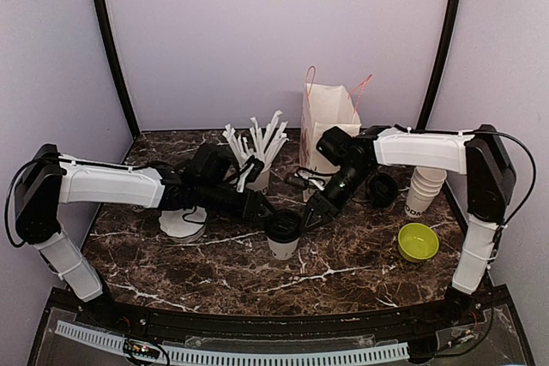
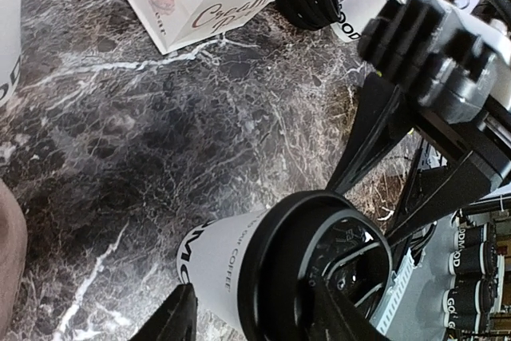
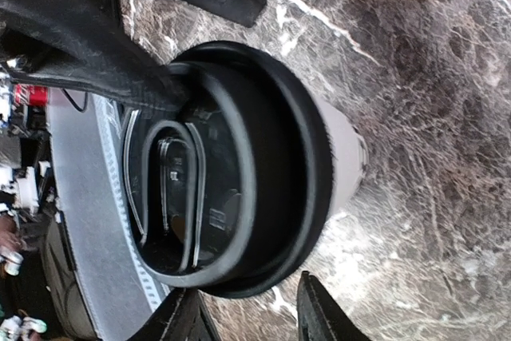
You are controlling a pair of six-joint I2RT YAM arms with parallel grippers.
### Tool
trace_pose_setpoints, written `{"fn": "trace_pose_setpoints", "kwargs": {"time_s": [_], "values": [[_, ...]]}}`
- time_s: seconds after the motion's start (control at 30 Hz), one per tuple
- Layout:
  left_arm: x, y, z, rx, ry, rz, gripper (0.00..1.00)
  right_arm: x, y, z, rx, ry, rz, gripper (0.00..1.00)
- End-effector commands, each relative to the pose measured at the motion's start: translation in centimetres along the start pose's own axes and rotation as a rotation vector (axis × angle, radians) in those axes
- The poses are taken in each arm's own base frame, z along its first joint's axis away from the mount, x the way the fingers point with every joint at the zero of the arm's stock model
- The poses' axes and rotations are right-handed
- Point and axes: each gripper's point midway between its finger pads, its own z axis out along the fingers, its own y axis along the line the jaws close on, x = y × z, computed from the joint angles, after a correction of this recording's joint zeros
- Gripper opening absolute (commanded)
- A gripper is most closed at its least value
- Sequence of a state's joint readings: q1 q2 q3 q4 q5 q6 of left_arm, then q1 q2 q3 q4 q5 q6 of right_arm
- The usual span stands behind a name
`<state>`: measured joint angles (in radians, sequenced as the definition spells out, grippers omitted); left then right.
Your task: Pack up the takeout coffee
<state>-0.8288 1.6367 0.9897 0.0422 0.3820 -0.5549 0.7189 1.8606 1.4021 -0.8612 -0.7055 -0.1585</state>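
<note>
Furthest left, a stack of white bowls stands on the dark marble table [image 1: 214, 276], partly under the left arm [image 1: 111, 184]. Behind that arm stands a white cup of wrapped straws [image 1: 255, 150]. The left gripper [image 2: 255, 321] is stretched out to the middle of the table with its jaws half spread. One finger [image 2: 174, 321] is beside the cup wall and the other over the lid; whether they press on it I cannot tell. The coffee cup [image 1: 283, 236], white with black lettering and a black lid [image 3: 271, 149], stands upright on the table, in front of the paper bag and not in it. The right gripper [image 3: 249, 317] meets it from the other side, jaws apart, fingertips at the lid's rim and gripping nothing. Behind stands the white paper bag [image 1: 330, 117], upright, with pink handles. Right of it sit black lids [image 1: 383, 189], then a stack of lidless white cups [image 1: 425, 188], and nearer the front a small green bowl [image 1: 418, 242]
</note>
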Motion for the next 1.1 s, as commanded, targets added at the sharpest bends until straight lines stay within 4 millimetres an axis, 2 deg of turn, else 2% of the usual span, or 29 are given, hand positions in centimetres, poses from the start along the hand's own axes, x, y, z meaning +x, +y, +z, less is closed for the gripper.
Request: {"fn": "trace_pose_setpoints", "kwargs": {"time_s": [0.0,0.07,0.2,0.37,0.4,0.47,0.53,0.57,0.6,0.63,0.73,0.83,0.93,1.07], "values": [[0.1,-0.8,-1.9,-0.055,0.034,0.097,0.58,-0.8,0.8,-2.4,0.046,-0.027,-0.069,0.46],[-2.0,-2.3,-3.1,-0.058,-0.014,0.161,0.63,-0.6,1.2,-3.3,0.053,-0.025,-0.085,0.48],[-4.4,-3.9,-5.5,-0.094,-0.071,0.274,0.69,-0.5,2.0,-5.7,0.073,-0.065,-0.128,0.5],[-5.6,-5.5,-7.7,-0.173,-0.091,0.505,0.71,0.0,3.0,-9.5,0.119,-0.162,-0.212,0.5],[-6.0,-6.4,-8.1,-0.172,-0.1,0.553,0.71,0.1,2.8,-10.5,0.149,-0.191,-0.222,0.5],[-5.5,-7.0,-8.7,-0.191,-0.059,0.669,0.73,0.2,1.4,-12.6,0.221,-0.276,-0.195,0.51],[-4.8,-7.7,-8.7,-0.194,-0.003,0.769,0.77,0.6,0.5,-14.8,0.26,-0.362,-0.182,0.51],[-4.6,-7.3,-8.1,-0.215,0.027,0.785,0.8,1.0,0.1,-15.8,0.278,-0.393,-0.184,0.51],[-4.2,-7.8,-8.2,-0.222,0.062,0.816,0.82,1.3,-0.3,-16.4,0.3,-0.421,-0.188,0.51],[-3.7,-7.1,-7.3,-0.254,0.103,0.825,0.86,1.7,-0.5,-17.1,0.322,-0.454,-0.195,0.51],[-2.2,-7.1,-6.2,-0.279,0.209,0.854,0.91,2.7,-1.1,-18.7,0.393,-0.576,-0.259,0.54],[-0.8,-6.9,-4.8,-0.266,0.277,0.856,0.98,3.8,-2.3,-18.4,0.402,-0.649,-0.262,0.57],[0.0,-7.1,-3.8,-0.245,0.301,0.844,0.99,4.7,-3.5,-18.1,0.429,-0.598,-0.245,0.58],[0.4,-7.2,-2.8,-0.222,0.311,0.834,0.99,4.9,-3.4,-17.9,0.433,-0.605,-0.255,0.58]]}}
